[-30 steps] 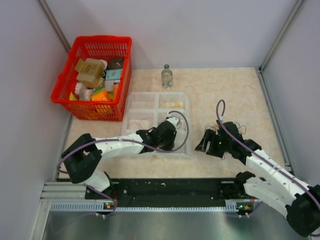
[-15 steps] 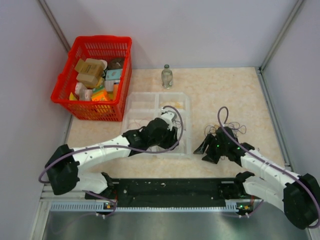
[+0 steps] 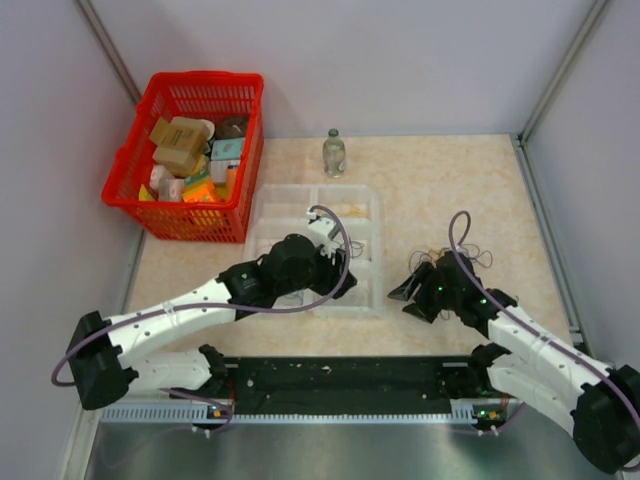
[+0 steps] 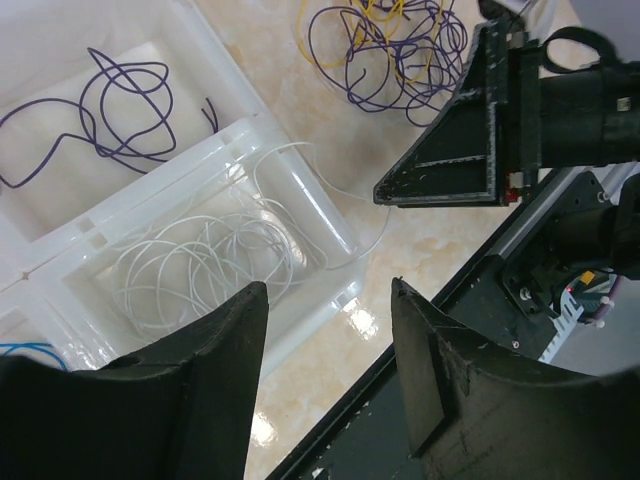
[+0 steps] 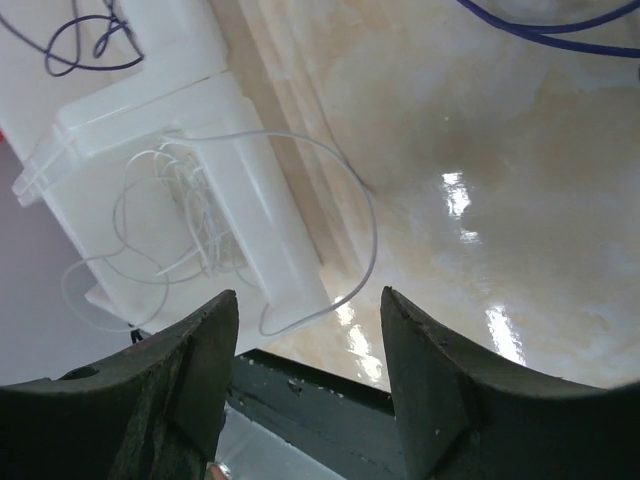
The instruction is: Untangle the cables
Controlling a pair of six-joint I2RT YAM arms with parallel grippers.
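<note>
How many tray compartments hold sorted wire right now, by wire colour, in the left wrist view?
Purple wire: 1 compartment
White wire: 1 compartment, one loop hanging over the rim
Blue wire: 1 compartment, only its edge in view
Total: 3 compartments of the tray. A purple and yellow tangle lies outside it.

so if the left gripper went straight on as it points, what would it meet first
Likely the white wire coiled in a corner compartment of the tray, or that corner's rim; depth is unclear.
</note>
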